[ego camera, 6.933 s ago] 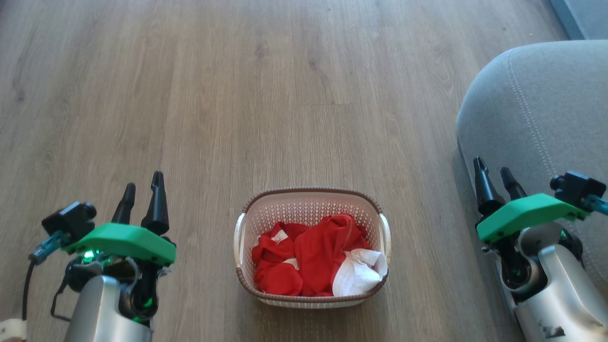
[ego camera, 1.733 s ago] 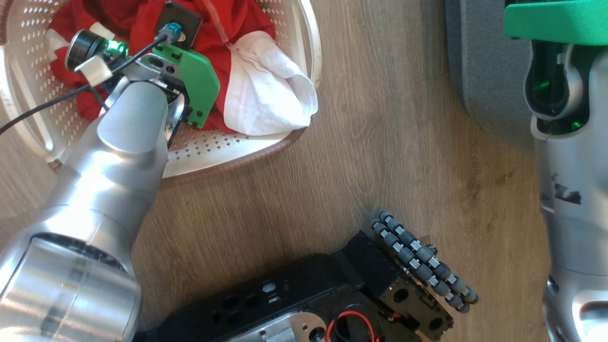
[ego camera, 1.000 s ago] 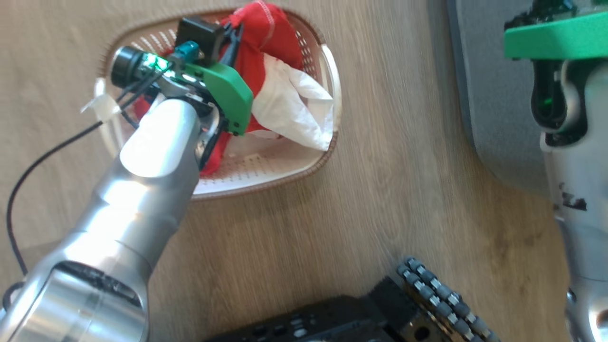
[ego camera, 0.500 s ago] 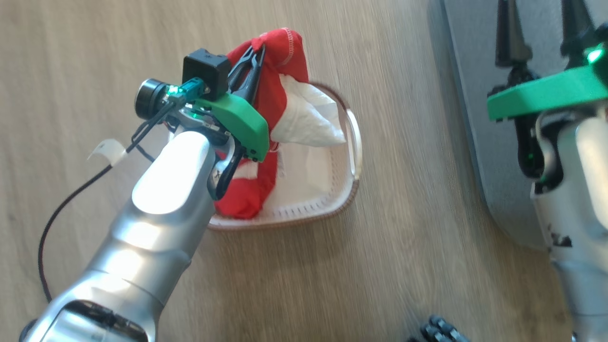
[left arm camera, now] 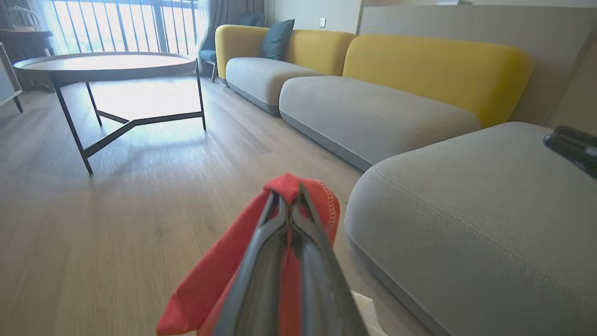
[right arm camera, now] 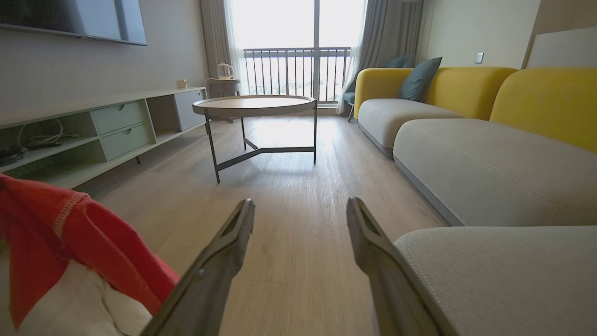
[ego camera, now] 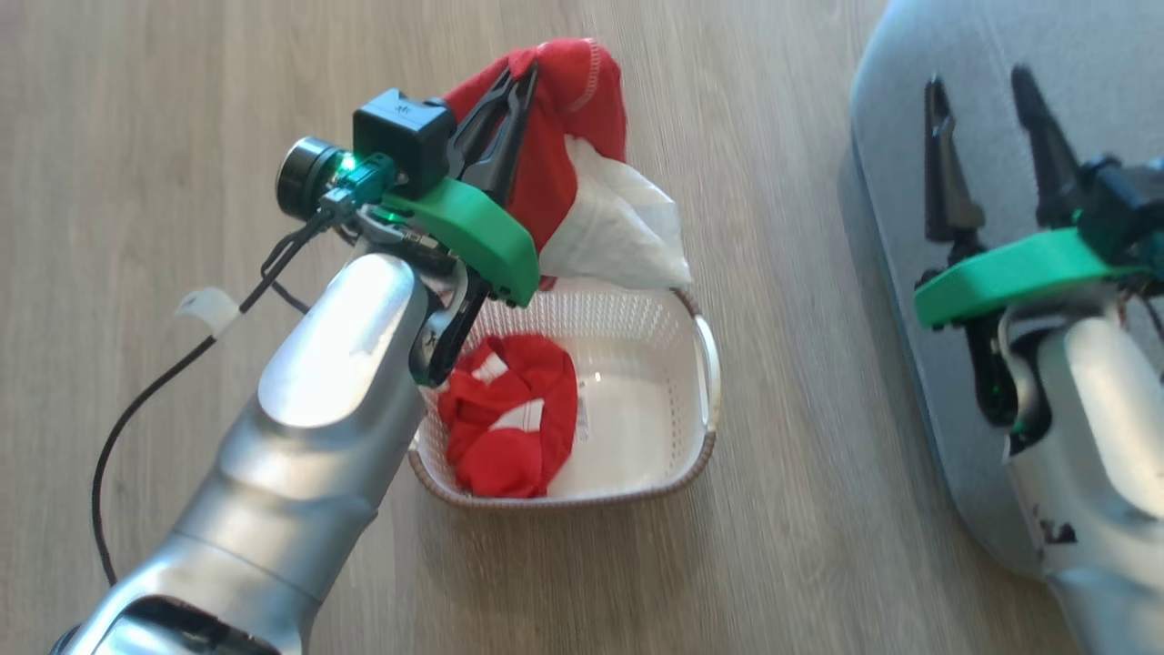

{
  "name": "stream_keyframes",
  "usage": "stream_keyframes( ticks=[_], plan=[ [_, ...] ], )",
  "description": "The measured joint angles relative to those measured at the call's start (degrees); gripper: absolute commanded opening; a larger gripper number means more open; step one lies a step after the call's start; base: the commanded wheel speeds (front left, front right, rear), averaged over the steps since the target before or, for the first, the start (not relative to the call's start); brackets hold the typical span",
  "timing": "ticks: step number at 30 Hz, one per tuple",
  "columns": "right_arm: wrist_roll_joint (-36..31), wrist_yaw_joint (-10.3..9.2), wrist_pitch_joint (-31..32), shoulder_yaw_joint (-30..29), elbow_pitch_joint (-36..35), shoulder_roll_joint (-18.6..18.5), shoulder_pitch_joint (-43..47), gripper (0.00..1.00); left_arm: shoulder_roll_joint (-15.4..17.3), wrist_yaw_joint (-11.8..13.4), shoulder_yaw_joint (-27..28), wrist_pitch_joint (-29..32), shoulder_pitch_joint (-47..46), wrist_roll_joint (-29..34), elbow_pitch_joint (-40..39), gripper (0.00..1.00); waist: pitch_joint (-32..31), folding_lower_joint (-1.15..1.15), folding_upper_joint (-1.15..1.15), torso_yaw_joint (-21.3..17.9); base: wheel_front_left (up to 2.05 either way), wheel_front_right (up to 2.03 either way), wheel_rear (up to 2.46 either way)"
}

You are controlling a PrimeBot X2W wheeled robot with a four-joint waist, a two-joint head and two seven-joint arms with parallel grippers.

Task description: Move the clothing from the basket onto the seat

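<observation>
My left gripper is shut on the clothing: a red garment with a white section hangs from its tips above the far rim of the basket. A second red piece lies bunched in the basket's left half. In the left wrist view the shut gripper pinches a fold of the red garment, with the grey seat close on the right. My right gripper stands open and empty over the seat. The right wrist view shows the open gripper, the garment and the seat.
The basket stands on a wood floor. A round coffee table stands ahead. More grey sofa seats with yellow backs line the right side. A low cabinet runs along the left wall.
The head camera has tilted up. My left gripper has lifted the red and white garment clear of the basket, and a second red piece now lies uncovered inside it. The right gripper stays open.
</observation>
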Motion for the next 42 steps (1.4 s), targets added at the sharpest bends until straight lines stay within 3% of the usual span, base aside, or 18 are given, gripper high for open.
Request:
stream_keyframes(
  ticks=[9, 17, 23, 31, 35, 42],
  plan=[
    [0.0, 0.0, 0.0, 0.8, 1.0, 0.4, 3.3, 1.0, -0.1, -0.5, 0.8, 0.0, 0.0, 0.1, -4.9, 0.0, -6.2, 0.0, 0.0, 0.5, 0.0, 0.0, 0.0],
    [0.5, 0.0, 0.0, 2.9, 1.1, 0.6, 4.5, 1.0, -0.2, -0.5, 0.7, -0.2, -0.5, 0.6, -6.7, 0.0, -7.3, 0.0, 0.0, 0.5, 0.0, 0.0, 0.0],
    [4.4, 0.0, 0.0, 12.6, -2.1, -1.0, 3.1, 1.0, -0.2, -0.4, -1.0, -0.2, -0.5, 0.4, -8.1, 0.0, -7.0, 0.0, 0.0, 0.9, 0.0, 0.0, 0.0],
    [7.0, 0.0, 0.0, 24.1, -4.5, -3.5, -5.8, 1.0, -0.2, 0.1, -3.8, -0.2, -0.4, -1.0, -9.3, 0.0, -6.7, 0.0, 0.0, 2.2, 0.0, 0.0, 0.0],
    [8.5, 0.01, 0.0, 30.6, -0.3, -3.0, -8.8, 1.0, -0.2, 0.3, -6.8, -0.2, -0.4, -2.7, -10.2, 0.0, -6.5, 0.0, 0.0, 3.4, 0.0, 0.0, 0.0],
    [9.6, 0.0, 0.0, 36.8, 10.9, 0.8, -11.1, 1.0, -0.2, 1.3, -9.9, -0.2, -0.4, -4.5, -11.0, 0.0, -6.8, 0.0, 0.0, 5.0, 0.0, 0.0, 0.0]
  ],
)
